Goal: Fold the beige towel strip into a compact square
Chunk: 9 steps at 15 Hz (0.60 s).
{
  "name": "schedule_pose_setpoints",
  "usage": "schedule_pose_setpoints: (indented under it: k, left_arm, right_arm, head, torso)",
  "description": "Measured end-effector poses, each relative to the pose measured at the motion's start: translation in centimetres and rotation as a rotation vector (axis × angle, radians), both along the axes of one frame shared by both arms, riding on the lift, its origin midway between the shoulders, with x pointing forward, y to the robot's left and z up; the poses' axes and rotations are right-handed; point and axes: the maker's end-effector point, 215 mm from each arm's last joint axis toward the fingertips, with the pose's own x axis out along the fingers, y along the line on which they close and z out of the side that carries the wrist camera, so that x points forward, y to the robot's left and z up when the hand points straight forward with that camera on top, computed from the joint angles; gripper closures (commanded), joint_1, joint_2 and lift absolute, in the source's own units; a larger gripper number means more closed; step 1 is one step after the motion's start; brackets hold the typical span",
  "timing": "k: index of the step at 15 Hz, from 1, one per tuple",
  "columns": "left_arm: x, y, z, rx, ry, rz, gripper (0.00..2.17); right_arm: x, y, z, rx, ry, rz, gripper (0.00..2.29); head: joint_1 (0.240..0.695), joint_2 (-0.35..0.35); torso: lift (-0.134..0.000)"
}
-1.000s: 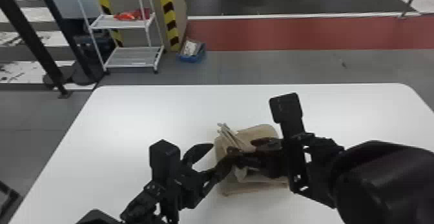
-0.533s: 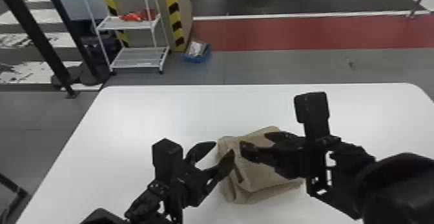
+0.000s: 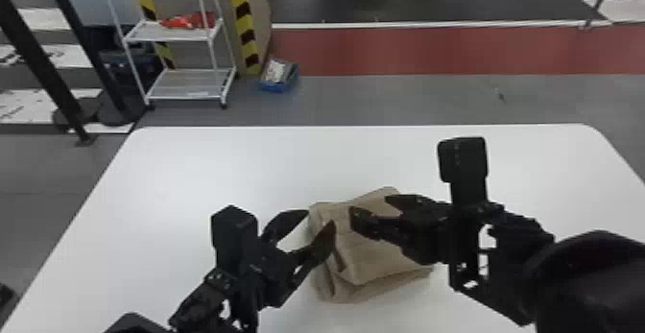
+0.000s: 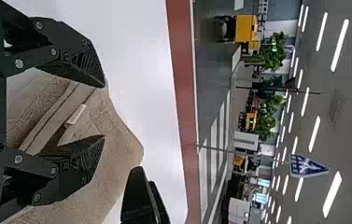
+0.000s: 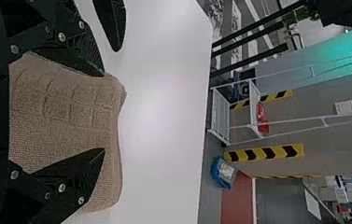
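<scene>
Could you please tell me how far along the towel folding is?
The beige terry-cloth towel already lies folded in layers on the white table. Nothing looks held: the black left gripper and black right gripper are open at it. Tidying into a square seems left, as the lower layer juts out on the near side.

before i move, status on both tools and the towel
Left tool open, at left edge of towel. Right tool open, over towel. Towel folded, layers uneven, on white table. Both tools crowd it.
</scene>
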Motion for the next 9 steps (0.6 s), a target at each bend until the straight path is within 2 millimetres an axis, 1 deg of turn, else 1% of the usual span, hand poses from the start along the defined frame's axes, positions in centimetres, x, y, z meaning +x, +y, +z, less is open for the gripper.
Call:
schedule_pose_setpoints:
  k: [1, 2, 3, 5, 6, 7, 8, 9]
  left_arm:
    - [0.0, 0.1, 0.1, -0.001, -0.005, 0.003, 0.59]
    - [0.1, 0.1, 0.3, -0.003, -0.014, 0.007, 0.49]
    - [0.2, 0.3, 0.6, -0.005, -0.027, 0.016, 0.26]
    - [0.6, 0.9, 1.1, -0.009, -0.058, 0.041, 0.19]
    - [0.7, 1.3, 1.4, -0.011, -0.078, 0.055, 0.19]
    - [1.0, 2.1, 1.9, -0.017, -0.112, 0.084, 0.19]
    - [1.4, 3.2, 2.9, -0.026, -0.165, 0.125, 0.17]
    - [1.7, 4.2, 3.9, -0.036, -0.221, 0.171, 0.16]
  right_arm:
    - [0.1, -0.2, 0.2, 0.011, -0.013, -0.005, 0.37]
    - [0.2, -0.5, 0.6, 0.027, -0.031, -0.011, 0.37]
    - [0.4, -1.1, 1.2, 0.052, -0.061, -0.020, 0.36]
    - [1.0, -2.9, 3.0, 0.119, -0.159, -0.055, 0.33]
    - [1.1, -4.7, 3.9, 0.154, -0.212, -0.083, 0.33]
    - [0.9, -7.0, 4.4, 0.186, -0.254, -0.116, 0.33]
    - [0.6, -9.6, 4.7, 0.213, -0.292, -0.150, 0.33]
    - [0.2, -12.1, 4.7, 0.230, -0.317, -0.182, 0.33]
  head:
    - [0.695, 0.060]
    - [0.695, 0.058]
    - [0.695, 0.051]
    - [0.695, 0.039]
    - [0.695, 0.026]
    - [0.695, 0.011]
    - [0.695, -0.002]
    - [0.695, -0.033]
  torso:
    - [-0.124]
    - [-0.124]
    - [-0.124]
    - [-0.124]
    - [-0.124]
    - [-0.124]
    - [-0.124]
    - [-0.124]
